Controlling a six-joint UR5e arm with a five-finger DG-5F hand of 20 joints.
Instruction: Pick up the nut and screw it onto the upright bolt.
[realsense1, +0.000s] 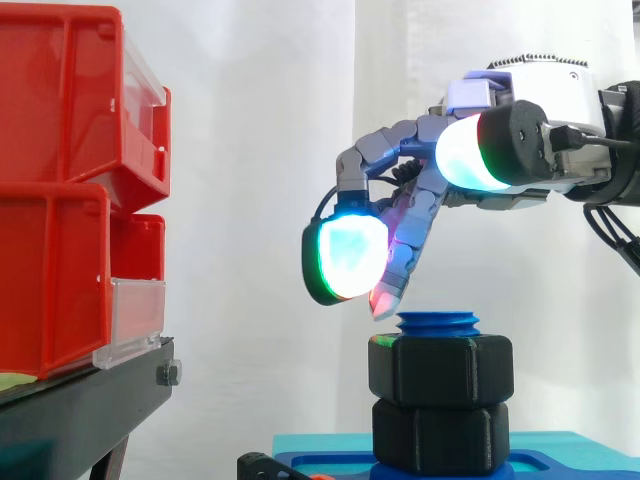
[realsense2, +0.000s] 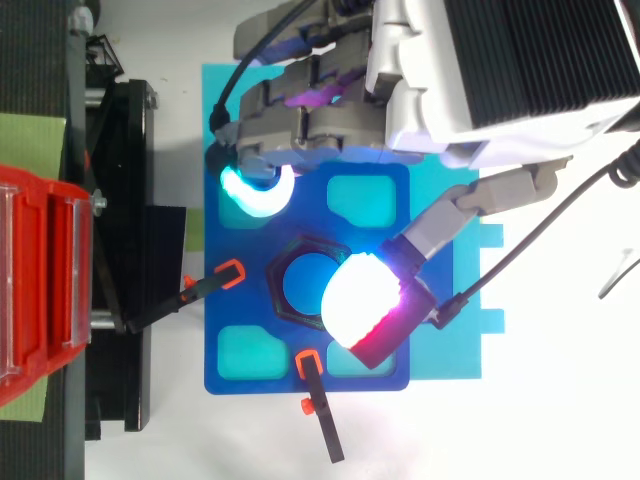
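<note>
hand off the nut, black plastic hex nut already on the bolt
we see the hand (realsense1: 415, 205) hovering just up-left of the blue threaded upright bolt (realsense1: 438, 322), fingers loosely spread and bent down, nothing between them. one slim fingertip (realsense1: 385, 300) ends just beside the bolt top; contact we can't tell. the nut (realsense1: 440, 370) sits threaded near the bolt's top, resting on a second black hex nut (realsense1: 440, 435), on the blue fixture plate (realsense2: 245, 305). red plastic bins (realsense1: 60, 200) stand well left on the black stand (realsense1: 90, 400).

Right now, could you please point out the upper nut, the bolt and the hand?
upper nut (realsense1: 440, 368), side view, its front face.
bolt (realsense1: 438, 323), side view, its blue threaded top.
hand (realsense1: 345, 258), side view, a glowing fingertip pad.
</note>
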